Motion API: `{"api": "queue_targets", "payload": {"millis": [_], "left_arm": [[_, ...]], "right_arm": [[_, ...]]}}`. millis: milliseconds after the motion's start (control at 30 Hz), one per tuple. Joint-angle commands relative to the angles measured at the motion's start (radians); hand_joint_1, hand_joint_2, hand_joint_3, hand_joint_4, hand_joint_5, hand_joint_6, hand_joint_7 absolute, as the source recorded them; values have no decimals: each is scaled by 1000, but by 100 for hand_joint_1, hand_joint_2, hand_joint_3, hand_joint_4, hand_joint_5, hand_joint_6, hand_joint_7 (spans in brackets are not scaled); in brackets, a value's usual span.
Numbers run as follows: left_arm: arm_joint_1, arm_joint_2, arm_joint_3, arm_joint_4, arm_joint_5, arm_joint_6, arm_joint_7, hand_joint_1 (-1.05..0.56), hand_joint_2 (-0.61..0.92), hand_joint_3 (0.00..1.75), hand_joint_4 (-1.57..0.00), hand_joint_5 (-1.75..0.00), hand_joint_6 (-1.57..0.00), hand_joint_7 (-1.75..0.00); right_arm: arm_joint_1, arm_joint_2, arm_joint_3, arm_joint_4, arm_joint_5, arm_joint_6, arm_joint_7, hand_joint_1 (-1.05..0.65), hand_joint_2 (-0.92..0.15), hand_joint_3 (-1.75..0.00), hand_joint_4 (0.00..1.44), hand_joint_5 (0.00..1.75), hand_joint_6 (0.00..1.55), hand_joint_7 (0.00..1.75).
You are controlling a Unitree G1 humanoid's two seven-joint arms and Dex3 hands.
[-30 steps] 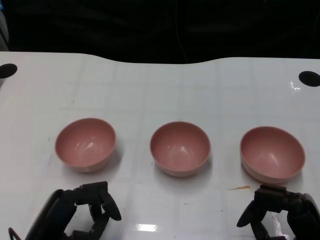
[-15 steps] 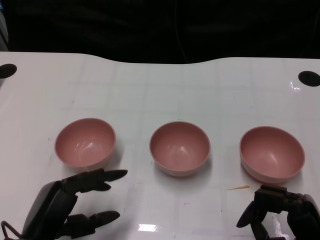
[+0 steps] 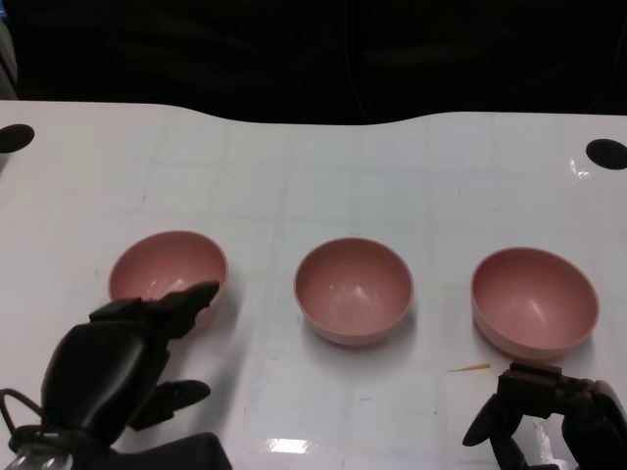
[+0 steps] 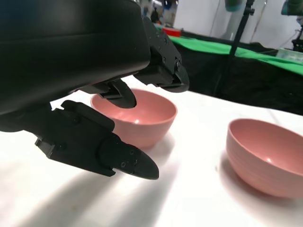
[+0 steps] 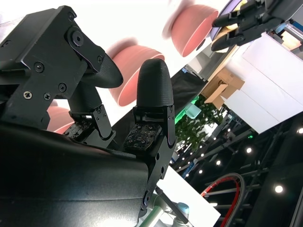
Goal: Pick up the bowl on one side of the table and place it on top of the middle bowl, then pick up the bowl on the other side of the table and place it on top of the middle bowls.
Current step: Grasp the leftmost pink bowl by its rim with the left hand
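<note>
Three pink bowls stand in a row on the white table [image 3: 313,176]: the left bowl [image 3: 162,264], the middle bowl [image 3: 353,289] and the right bowl [image 3: 534,301]. My left hand [image 3: 122,367] is raised, its fingers spread and empty. Its upper fingertips reach over the left bowl's near rim, and the thumb lies lower, in front of the bowl. The left wrist view shows the left bowl [image 4: 147,116] just beyond the fingers [image 4: 118,158], with the middle bowl [image 4: 270,156] off to the side. My right hand [image 3: 549,416] sits near the table's front edge before the right bowl, fingers curled in, empty.
Two black round holes mark the table's far corners [image 3: 15,137] [image 3: 605,153]. A small yellowish scrap [image 3: 470,368] lies in front of the right bowl. A dark backdrop runs behind the table's curved far edge.
My left hand has uncurled its fingers and moved forward until its fingertips overlap the left bowl's near rim. The right hand and the three bowls have stayed put.
</note>
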Motion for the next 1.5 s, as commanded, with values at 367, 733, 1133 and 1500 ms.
{"api": "queue_targets", "payload": {"millis": [367, 733, 1133, 1500], "left_arm": [[-179, 8, -164, 120, 207, 337, 19, -55, 90, 1, -31, -16, -27, 0], [-289, 7, -263, 281, 188, 402, 13, -52, 90, 0, -46, -15, -39, -3], [-484, -18, -381, 668, 142, 352, 157, -40, 92, 10, -82, -20, -61, -6], [-508, 3, -412, 701, 96, 261, 329, -32, 92, 18, -102, -81, -79, -50]], "right_arm": [[-1, -4, -2, -11, -10, 13, -13, 0, -18, -153, 87, 162, 93, 115], [4, -3, 1, -17, -3, 16, -8, -1, -17, -153, 86, 164, 93, 115], [11, -4, 5, -32, -12, 26, -10, -2, -15, -156, 86, 165, 92, 115], [14, -3, 6, -34, -11, 28, -9, -2, -14, -157, 86, 165, 92, 116]]}}
